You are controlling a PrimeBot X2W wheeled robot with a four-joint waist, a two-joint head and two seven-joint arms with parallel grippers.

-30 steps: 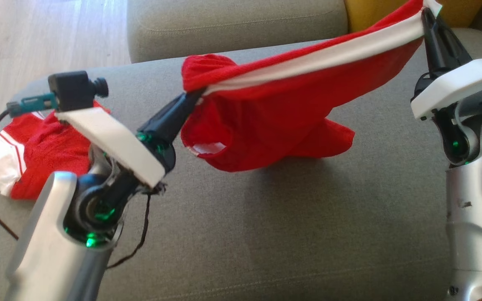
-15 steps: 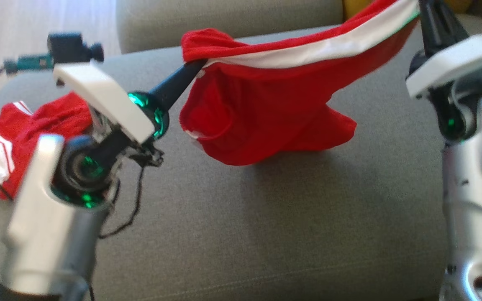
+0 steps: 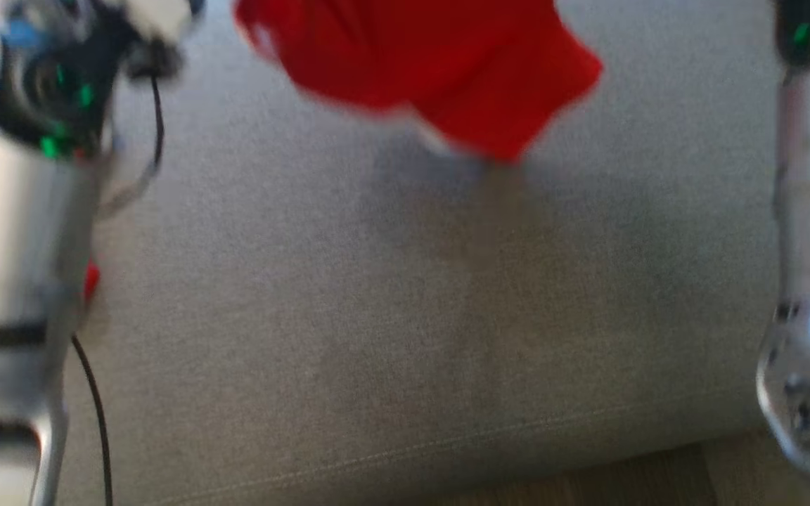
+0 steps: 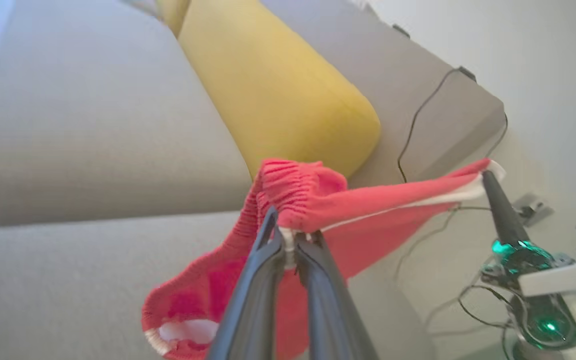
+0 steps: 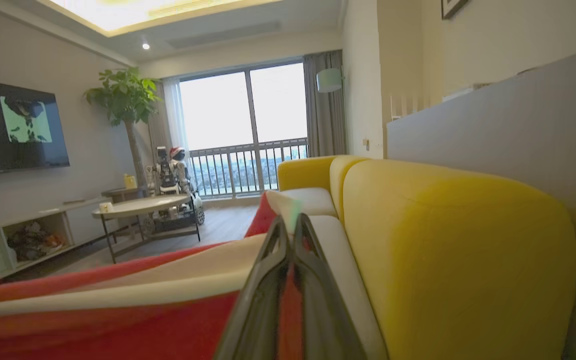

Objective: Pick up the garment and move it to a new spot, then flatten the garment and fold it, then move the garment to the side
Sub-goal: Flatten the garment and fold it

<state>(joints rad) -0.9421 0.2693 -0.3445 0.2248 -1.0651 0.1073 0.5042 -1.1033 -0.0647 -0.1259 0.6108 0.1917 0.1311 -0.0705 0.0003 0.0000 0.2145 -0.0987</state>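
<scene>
Your left tool (image 4: 288,237) and right tool (image 5: 291,222) each pinch one end of the red knit garment with a white stripe (image 4: 298,187), strung taut above the grey fabric sofa seat (image 3: 405,316). Lower both ends together so it lands flat.

- Head view looks steeply down, blurred, at the sofa seat (image 3: 377,316), near its front edge.
- Left wrist view faces the yellow cushion (image 4: 278,90), close.
- Right wrist view faces the window (image 5: 218,110); all share the red garment (image 3: 433,63).
</scene>
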